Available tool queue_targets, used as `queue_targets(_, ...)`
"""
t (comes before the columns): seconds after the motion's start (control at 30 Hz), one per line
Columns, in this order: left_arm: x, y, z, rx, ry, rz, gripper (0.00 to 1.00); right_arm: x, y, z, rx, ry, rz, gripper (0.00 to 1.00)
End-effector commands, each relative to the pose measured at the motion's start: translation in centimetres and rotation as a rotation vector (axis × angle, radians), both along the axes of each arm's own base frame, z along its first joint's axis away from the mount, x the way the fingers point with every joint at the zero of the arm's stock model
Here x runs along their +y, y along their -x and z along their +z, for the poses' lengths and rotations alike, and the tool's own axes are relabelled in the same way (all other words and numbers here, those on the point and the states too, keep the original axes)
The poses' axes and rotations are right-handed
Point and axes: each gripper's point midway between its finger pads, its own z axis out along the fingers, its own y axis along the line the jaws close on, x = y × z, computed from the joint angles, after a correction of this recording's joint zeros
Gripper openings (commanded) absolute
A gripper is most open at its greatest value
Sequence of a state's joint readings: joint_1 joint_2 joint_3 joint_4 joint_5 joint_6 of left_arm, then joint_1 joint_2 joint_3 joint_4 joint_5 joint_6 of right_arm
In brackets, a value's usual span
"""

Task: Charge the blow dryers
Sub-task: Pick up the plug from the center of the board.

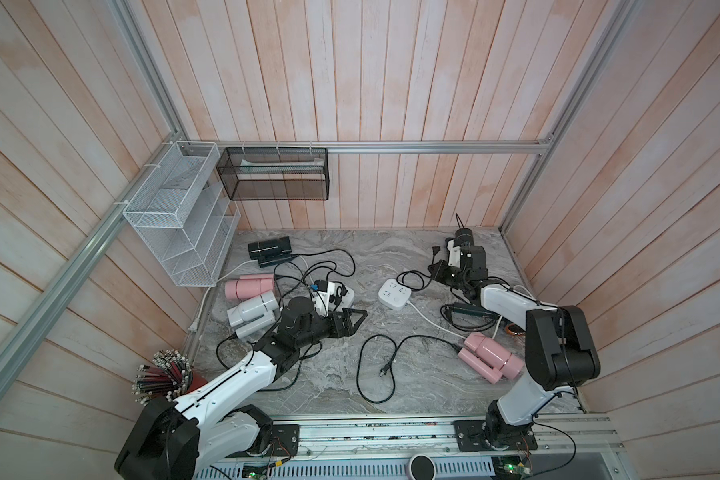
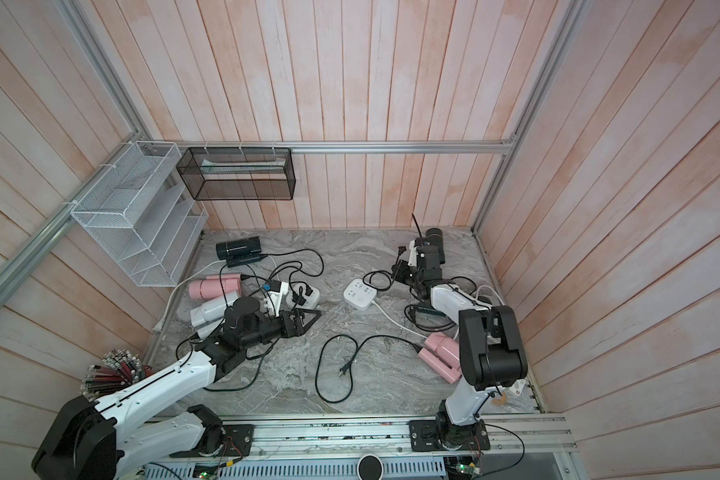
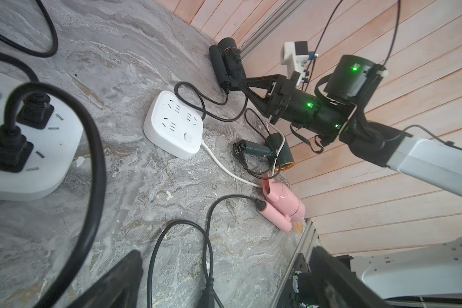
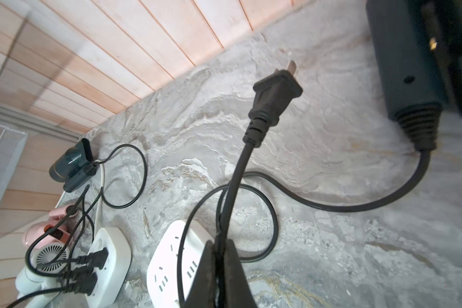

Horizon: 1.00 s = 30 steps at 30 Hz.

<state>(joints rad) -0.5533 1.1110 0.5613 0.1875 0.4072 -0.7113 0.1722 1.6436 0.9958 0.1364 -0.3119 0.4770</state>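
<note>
1. Claws: the right claw [image 4: 219, 241] is squeezed shut on a black cord [image 4: 238, 170], a little way below its plug [image 4: 276, 90]. The plug is in no socket.
2. The cord runs to the black blow dryer [image 3: 231, 57], which lies behind the empty power strip [image 1: 393, 294], close to the back wall.
3. To do this step well, I think the claw should turn the plug so its pins face down over the empty power strip. Then it should line them up with two slots and push straight in.
4. The claw holds the bendy cord, not the hard plug, so the plug may wobble. Going slowly seems best.
5. The left claw [image 1: 356, 322] is wide open and holds nothing. It sits near the empty power strip, just beside the other power strip [image 3: 24, 165]. It could hold the empty strip down so it does not slide.
6. The empty power strip has no plugs in it. The other power strip has three black plugs in it.
7. Far behind the empty power strip, a black mesh basket [image 1: 273, 174] on the wall holds a long pale thing that I cannot name. The white wire rack [image 1: 175, 220] next to the basket looks empty.
</note>
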Motion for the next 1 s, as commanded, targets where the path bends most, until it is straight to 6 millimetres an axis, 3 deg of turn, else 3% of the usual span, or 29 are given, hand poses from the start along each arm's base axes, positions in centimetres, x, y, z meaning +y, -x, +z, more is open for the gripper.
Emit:
queue_targets(0.0, 0.1, -1.1, 2.0, -0.031, 0.019, 0.008, 1.00, 1.6, 3.1, 0.2, -0.015, 0.130, 0.171, 0.02)
queue_targets(0.2, -0.3, -2.3, 4.7, -0.094, 0.033, -0.057, 0.95, 5.7, 7.6, 2.9, -0.060, 0.120, 0.429, 0.03)
queue_targets(0.33, -0.4, -2.9, 5.2, -0.118, -0.008, -0.081, 0.91, 8.4, 10.7, 4.0, -0.050, 0.073, 0.593, 0.04)
queue_targets(0.5, -1.3, -3.1, 6.2, -0.110, 0.058, -0.158, 0.86, 11.4, 14.5, 4.7, -0.033, 0.028, 0.766, 0.05)
queue_targets(0.67, -1.6, -3.4, 5.2, -0.128, 0.024, -0.191, 0.76, 12.8, 16.8, 5.9, -0.025, -0.027, 0.879, 0.03)
queue_targets(0.8, -3.2, -3.2, 5.1, -0.078, 0.061, -0.288, 0.72, 14.3, 19.1, 5.6, 0.024, 0.001, 0.979, 0.02)
queue_targets(0.97, -2.6, -4.0, 4.0, -0.136, -0.077, -0.229, 0.63, 14.7, 19.4, 4.8, 0.056, 0.044, 0.969, 0.02)
